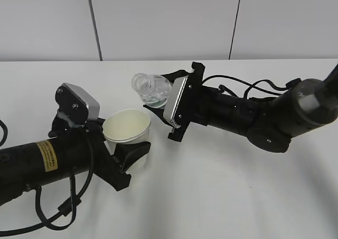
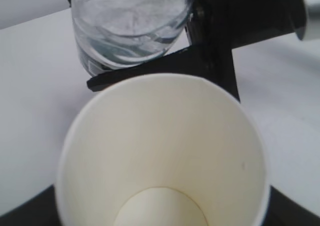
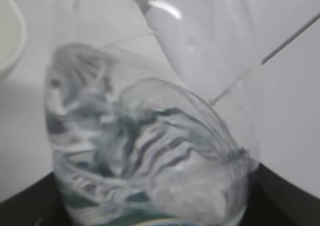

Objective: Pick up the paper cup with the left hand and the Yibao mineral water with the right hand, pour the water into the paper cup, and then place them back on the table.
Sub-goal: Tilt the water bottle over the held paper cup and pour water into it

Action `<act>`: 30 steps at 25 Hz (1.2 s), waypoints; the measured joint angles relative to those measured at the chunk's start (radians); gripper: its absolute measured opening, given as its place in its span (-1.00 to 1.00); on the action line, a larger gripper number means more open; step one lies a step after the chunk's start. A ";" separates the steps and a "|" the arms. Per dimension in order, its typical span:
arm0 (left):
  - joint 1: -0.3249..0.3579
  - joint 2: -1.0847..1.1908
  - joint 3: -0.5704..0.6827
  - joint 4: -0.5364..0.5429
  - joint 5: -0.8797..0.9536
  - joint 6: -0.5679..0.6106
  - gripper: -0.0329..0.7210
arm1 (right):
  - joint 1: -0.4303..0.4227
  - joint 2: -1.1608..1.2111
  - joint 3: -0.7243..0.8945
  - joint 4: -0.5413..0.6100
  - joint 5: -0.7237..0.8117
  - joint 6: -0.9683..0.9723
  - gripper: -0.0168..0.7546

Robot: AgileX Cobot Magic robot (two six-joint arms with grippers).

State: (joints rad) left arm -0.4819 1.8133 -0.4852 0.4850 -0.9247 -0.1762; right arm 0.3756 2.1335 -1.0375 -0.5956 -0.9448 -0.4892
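Gripping the cup (image 1: 127, 129) at frame centre-left, left tool (image 1: 122, 157) sporting a yellow sticker (image 1: 47, 155), writing unreadable. Clamping the tilted bottle (image 1: 151, 89) just above, right tool (image 1: 170, 93). Showing the cup's dry inside, left wrist view only. Lying underneath, white bench (image 1: 237, 186).

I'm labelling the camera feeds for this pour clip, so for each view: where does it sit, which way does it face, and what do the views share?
Exterior view: sits above the table, looking down at a slant toward the wall; shows the left hand holding the paper cup and the right hand tilting the Yibao mineral water.
Left wrist view: sits behind the cup, looking into its empty inside; black finger edges show at the bottom corners.
Right wrist view: sits behind the bottle, looking along it; black finger edges show low.
Shared: all three views show the bottle and the cup.
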 joint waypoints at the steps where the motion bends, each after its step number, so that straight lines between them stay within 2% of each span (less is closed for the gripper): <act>1: 0.000 0.000 0.000 0.003 0.001 0.000 0.24 | 0.000 0.000 0.000 0.000 -0.002 -0.025 0.30; 19: 0.000 0.000 0.000 0.033 0.057 0.000 0.24 | 0.000 0.004 0.000 0.074 -0.043 -0.418 0.30; 30: 0.000 0.000 0.000 0.073 0.045 -0.001 0.25 | 0.000 0.008 0.000 0.084 -0.050 -0.571 0.30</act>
State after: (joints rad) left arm -0.4819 1.8133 -0.4852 0.5584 -0.8798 -0.1771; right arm 0.3756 2.1413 -1.0375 -0.5116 -0.9952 -1.0603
